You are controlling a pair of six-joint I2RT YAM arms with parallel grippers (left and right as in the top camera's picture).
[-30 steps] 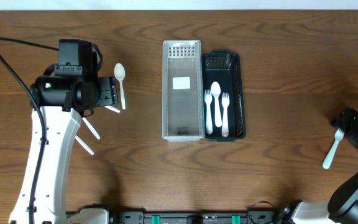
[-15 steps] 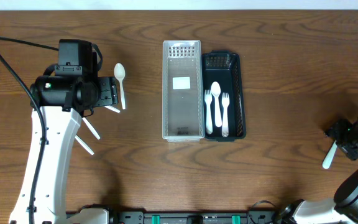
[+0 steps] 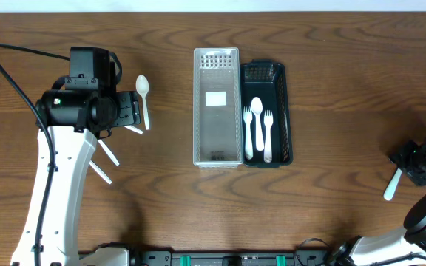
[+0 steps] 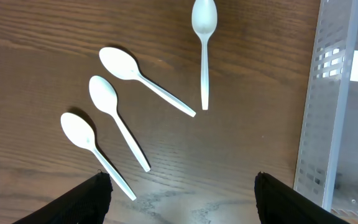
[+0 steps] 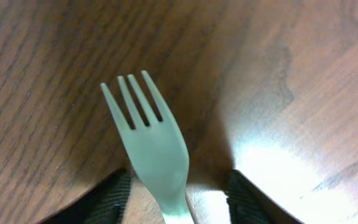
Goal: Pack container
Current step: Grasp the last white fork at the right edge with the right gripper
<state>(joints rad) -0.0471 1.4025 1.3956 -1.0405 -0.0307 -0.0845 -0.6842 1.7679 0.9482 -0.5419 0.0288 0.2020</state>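
Clear rectangular plastic container (image 3: 217, 107) sits mid-table on the brown wooden table (image 3: 339, 59), long side running front to back. Nothing inside it that I can make out except a white label.

Dark rectangular plastic tray (image 3: 281, 111) touches the container's right side. It holds a white plastic spoon (image 3: 257, 122) between two white plastic forks (image 3: 247, 131) (image 3: 268, 137).

Four loose white plastic spoons lie left of the container: an upright one (image 4: 203, 56) nearest it, then three slanted ones (image 4: 143, 79) (image 4: 118, 121) (image 4: 95, 154) further left.

Left gripper (image 4: 182, 199) hangs over the table left of the container, just by the spoons, jaws spread wide, nothing between them.

Right gripper (image 5: 179, 199) is far right of the container, down at the table. Its jaws stand either side of the neck of a white plastic fork (image 5: 154, 143), tines pointing away from the wrist. A gap shows between the fork and one finger (image 5: 253, 202), so it straddles the fork without pinching it. In the overhead view the fork handle (image 3: 390, 188) sticks out below the gripper.
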